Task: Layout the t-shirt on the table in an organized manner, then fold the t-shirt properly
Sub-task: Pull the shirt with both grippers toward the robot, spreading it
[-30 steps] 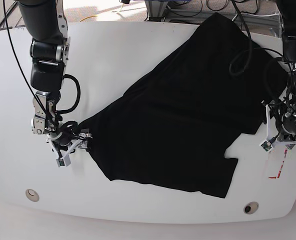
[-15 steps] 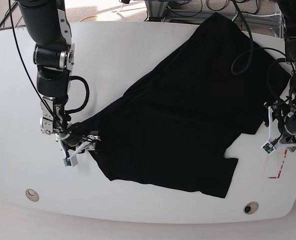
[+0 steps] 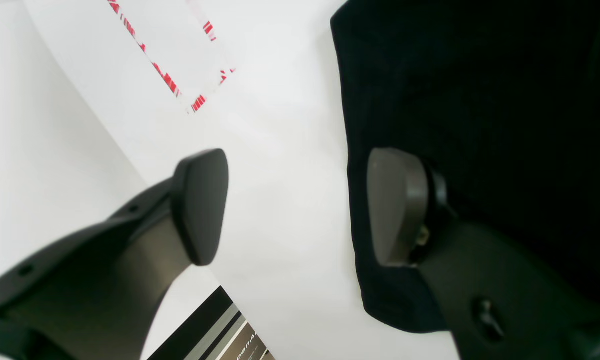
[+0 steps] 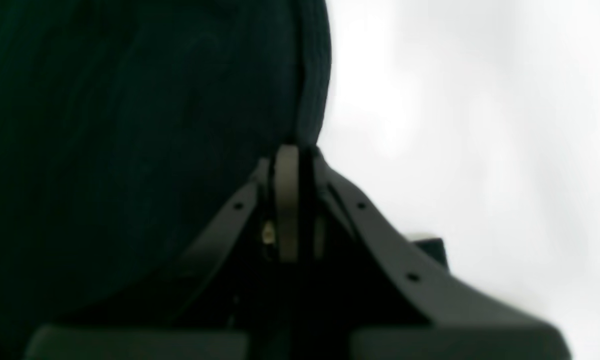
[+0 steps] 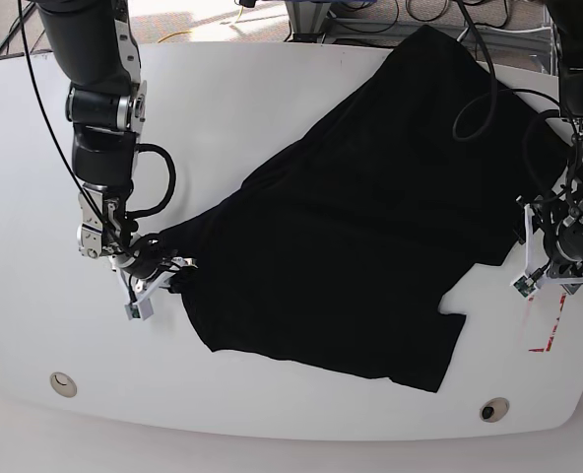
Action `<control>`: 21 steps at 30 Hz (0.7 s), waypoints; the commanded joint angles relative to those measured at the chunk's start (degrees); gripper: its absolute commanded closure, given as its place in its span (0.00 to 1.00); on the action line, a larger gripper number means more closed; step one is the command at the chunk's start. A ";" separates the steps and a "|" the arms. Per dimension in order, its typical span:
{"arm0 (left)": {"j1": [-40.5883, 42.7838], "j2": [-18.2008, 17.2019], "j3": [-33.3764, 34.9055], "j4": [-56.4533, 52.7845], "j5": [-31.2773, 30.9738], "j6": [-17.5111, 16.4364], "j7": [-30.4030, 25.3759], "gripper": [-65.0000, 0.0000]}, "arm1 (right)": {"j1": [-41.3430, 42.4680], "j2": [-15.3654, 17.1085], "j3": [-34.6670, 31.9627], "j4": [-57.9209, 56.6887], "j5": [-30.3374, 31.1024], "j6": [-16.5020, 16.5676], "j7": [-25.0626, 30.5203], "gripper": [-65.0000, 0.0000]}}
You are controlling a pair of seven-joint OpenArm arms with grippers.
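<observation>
Two tools work at opposite ends of the black t-shirt [image 5: 370, 236], which lies spread in a slanted heap across the white surface [image 5: 232, 128]. Nearest, the right tool [image 4: 292, 165] has its jaws pressed together on a hem fold of the cloth, dark fabric filling the space to one side of it and bare white surface to the other. In the base view that right tool [image 5: 159, 276] sits at the shirt's pointed corner. The left tool [image 3: 294, 205] stands with its jaws wide apart and holds nothing; one finger [image 3: 202, 205] hangs over bare surface, the other over the shirt's edge. Just beyond it, red tape marks [image 3: 169, 80] run across the white top. Farther out, a small round hole [image 5: 493, 408] sits near the surface's front rim, and cables [image 5: 390, 15] lie past the far edge.
</observation>
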 commanded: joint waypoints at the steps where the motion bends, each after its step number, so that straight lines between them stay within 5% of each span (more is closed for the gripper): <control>1: -1.28 -0.09 -0.46 0.71 0.18 0.14 -0.36 0.39 | 0.52 2.60 0.30 0.83 -0.40 -0.53 -0.72 1.00; 13: -1.28 2.20 -0.20 0.53 0.27 0.14 -0.36 0.39 | -6.07 9.81 0.92 9.36 -0.23 -0.62 -4.33 1.00; 21: -1.28 3.69 1.74 0.62 0.27 0.14 -0.36 0.39 | -15.30 10.60 12.17 20.70 -0.93 -0.62 -11.80 1.00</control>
